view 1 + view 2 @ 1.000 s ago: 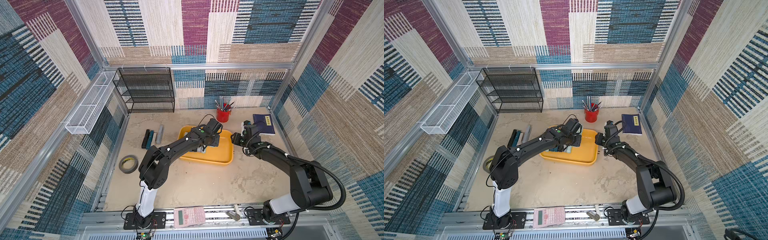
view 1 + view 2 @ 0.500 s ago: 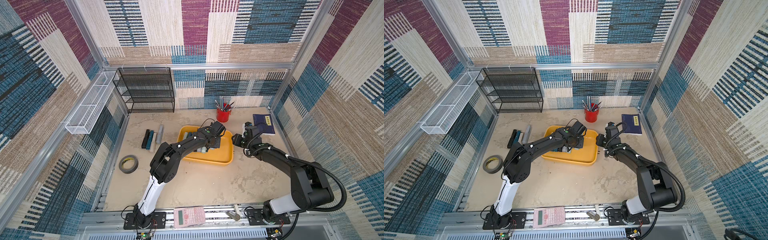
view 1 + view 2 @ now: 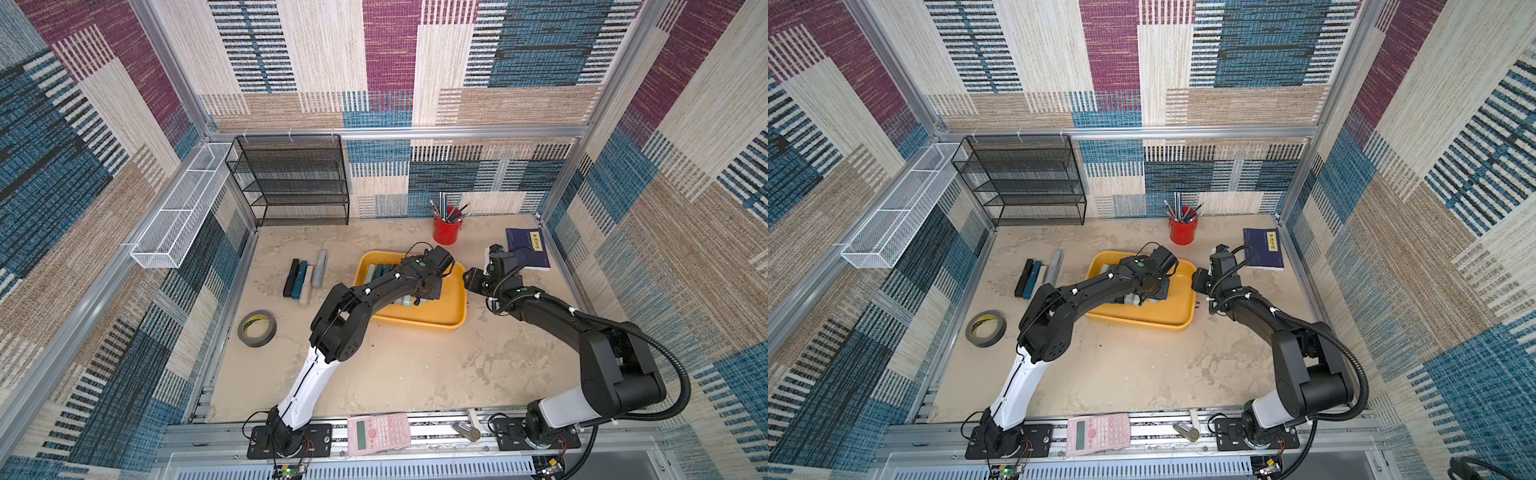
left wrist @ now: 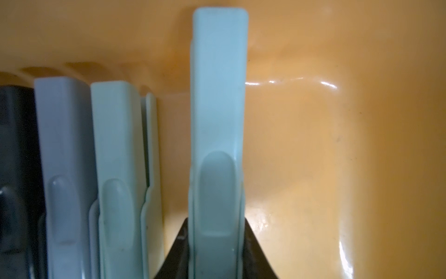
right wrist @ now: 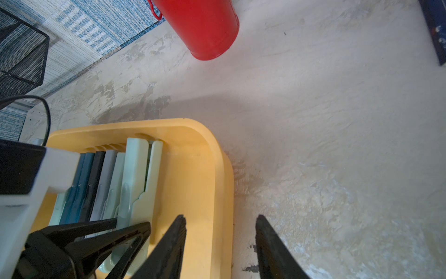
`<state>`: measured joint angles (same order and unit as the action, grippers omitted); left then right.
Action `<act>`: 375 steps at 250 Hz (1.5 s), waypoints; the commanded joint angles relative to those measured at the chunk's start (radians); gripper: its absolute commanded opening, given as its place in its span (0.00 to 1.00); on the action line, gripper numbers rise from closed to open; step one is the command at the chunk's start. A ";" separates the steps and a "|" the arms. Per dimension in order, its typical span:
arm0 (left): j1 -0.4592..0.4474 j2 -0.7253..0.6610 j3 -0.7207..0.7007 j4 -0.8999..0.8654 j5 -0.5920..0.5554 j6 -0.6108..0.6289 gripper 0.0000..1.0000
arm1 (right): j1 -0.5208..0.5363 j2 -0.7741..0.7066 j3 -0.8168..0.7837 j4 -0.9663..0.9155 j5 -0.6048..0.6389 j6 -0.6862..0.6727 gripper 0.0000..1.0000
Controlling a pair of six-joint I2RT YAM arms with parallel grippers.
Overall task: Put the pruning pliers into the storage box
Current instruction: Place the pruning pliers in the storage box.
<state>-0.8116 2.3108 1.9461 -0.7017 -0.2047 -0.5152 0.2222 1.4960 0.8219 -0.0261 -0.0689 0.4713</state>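
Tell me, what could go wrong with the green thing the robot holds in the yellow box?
The mint pruning pliers, held in the left gripper, could land crooked on the row beside them. The open right gripper straddles the storage box rim and might nudge it.

In the storage box (image 3: pixel 419 323), the floor by the right wall is bare. A row of pruning pliers (image 5: pixel 101 183) fills the left part, and the left arm (image 3: pixel 374 291) crosses above it. The right gripper (image 5: pixel 220 217), jaws apart, straddles the right rim.
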 commanded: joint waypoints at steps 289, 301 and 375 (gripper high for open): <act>0.005 -0.014 0.011 -0.036 -0.075 0.085 0.16 | -0.002 0.013 -0.009 0.040 -0.017 0.021 0.49; 0.005 -0.017 0.011 -0.037 -0.073 0.085 0.18 | -0.002 0.011 -0.009 0.040 -0.017 0.021 0.49; 0.005 -0.022 0.005 -0.036 -0.067 0.083 0.25 | -0.001 0.002 -0.012 0.037 -0.018 0.022 0.49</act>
<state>-0.8078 2.2997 1.9530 -0.7368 -0.2581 -0.4419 0.2211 1.5063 0.8116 -0.0158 -0.0795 0.4858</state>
